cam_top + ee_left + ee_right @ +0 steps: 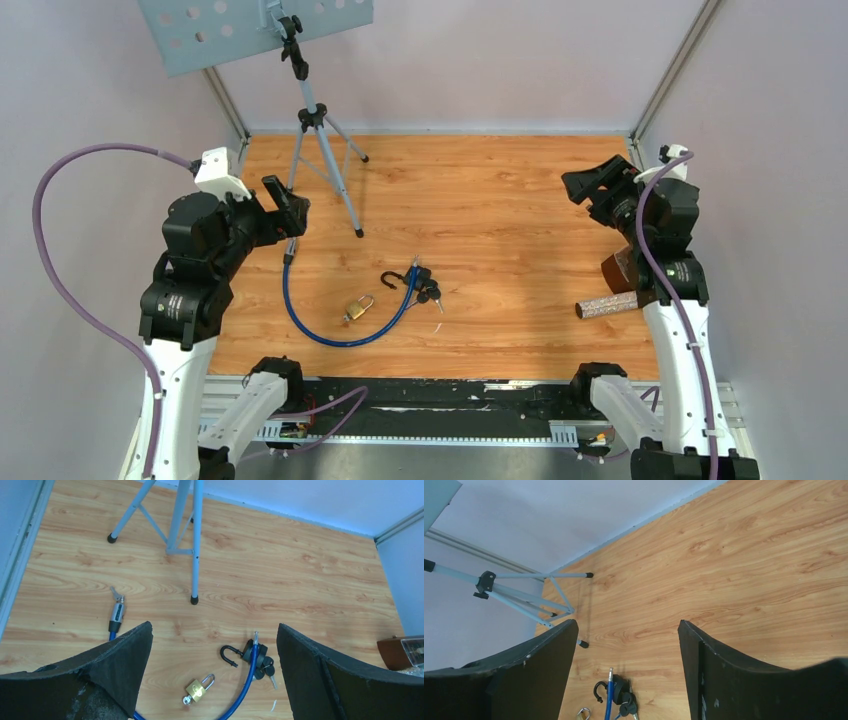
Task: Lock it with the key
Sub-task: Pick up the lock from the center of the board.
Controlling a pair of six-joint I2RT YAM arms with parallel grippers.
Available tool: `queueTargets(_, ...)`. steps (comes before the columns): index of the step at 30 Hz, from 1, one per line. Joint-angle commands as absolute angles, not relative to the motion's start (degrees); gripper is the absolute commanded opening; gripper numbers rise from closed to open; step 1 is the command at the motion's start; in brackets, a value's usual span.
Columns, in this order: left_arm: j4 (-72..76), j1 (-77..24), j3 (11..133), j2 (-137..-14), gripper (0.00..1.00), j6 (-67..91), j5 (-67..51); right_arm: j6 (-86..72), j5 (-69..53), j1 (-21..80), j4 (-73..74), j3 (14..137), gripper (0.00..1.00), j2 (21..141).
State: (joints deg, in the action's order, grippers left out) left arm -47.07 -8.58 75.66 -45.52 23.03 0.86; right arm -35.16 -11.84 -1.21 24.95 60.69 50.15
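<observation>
A small brass padlock (355,308) lies on the wooden table (500,210), with a key in its bottom; the left wrist view (199,689) shows it too. A black padlock (410,277) with an open shackle and a bunch of black-headed keys (430,293) lies beside it on a blue cable (330,332). They also show in the left wrist view (250,652) and the right wrist view (616,689). My left gripper (288,210) is open, raised at the left. My right gripper (598,180) is open, raised at the far right. Both are empty.
A grey tripod stand (325,130) with a perforated tray stands at the back left. A brown box (620,270) and a glittery roll (608,306) lie at the right edge by my right arm. The cable's metal end (117,611) lies at the left.
</observation>
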Motion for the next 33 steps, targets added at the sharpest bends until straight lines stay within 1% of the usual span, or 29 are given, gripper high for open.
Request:
queueTargets(1, -45.3, -8.3, 74.9, -44.1, 1.0, 22.9, 1.2, -36.9, -15.3, -1.4, 22.0, 59.3, 0.74, 50.9)
queueTargets(5, -46.9, -8.3, 73.8, -42.4, 1.0, 25.3, 4.9, -38.7, -19.6, -0.7, 20.5, 57.2, 0.73, 51.6)
queueTargets(7, -46.0, -8.3, 72.6, -41.2, 1.0, 24.3, 3.0, -39.6, -20.2, 1.3, 19.6, 56.1, 0.72, 52.2)
queueTargets(10, -44.4, -8.3, 70.6, -40.2, 1.0, 22.7, -3.8, -40.6, -18.9, 5.7, 19.0, 54.8, 0.7, 53.2)
queueTargets(13, -45.1, -8.4, 69.5, -41.0, 1.0, 21.5, -9.5, -41.1, -13.3, 12.6, 18.9, 54.2, 0.7, 54.7)
queueTargets(18, -46.9, -8.3, 66.4, -44.6, 1.0, 20.0, -25.4, -41.8, -1.7, 26.1, 19.7, 55.0, 0.69, 61.0)
queueTargets(20, -45.1, -8.5, 63.3, -45.3, 1.0, 22.0, -29.3, -42.5, 1.0, 29.9, 19.9, 55.5, 0.67, 64.7)
queueTargets(22, -42.3, -8.6, 59.3, -44.9, 1.0, 24.6, -30.6, -43.3, 3.7, 33.5, 19.9, 56.4, 0.66, 69.0)
queueTargets(25, -38.5, -8.6, 54.0, -43.2, 1.0, 27.4, -30.0, -45.5, 6.4, 38.6, 20.0, 58.4, 0.63, 76.3)
queueTargets(27, -38.8, -8.6, 52.6, -42.7, 1.0, 27.9, -27.6, -47.8, 8.3, 42.5, 20.0, 60.7, 0.61, 81.1)
queueTargets(30, -40.8, -8.6, 52.8, -42.5, 1.0, 27.2, -20.5, -50.8, 11.7, 48.4, 19.0, 64.9, 0.58, 87.5)
queueTargets(33, -44.2, -8.6, 54.7, -42.5, 1.0, 26.7, -13.8, -49.3, 10.7, 53.1, 16.6, 70.2, 0.55, 95.6)
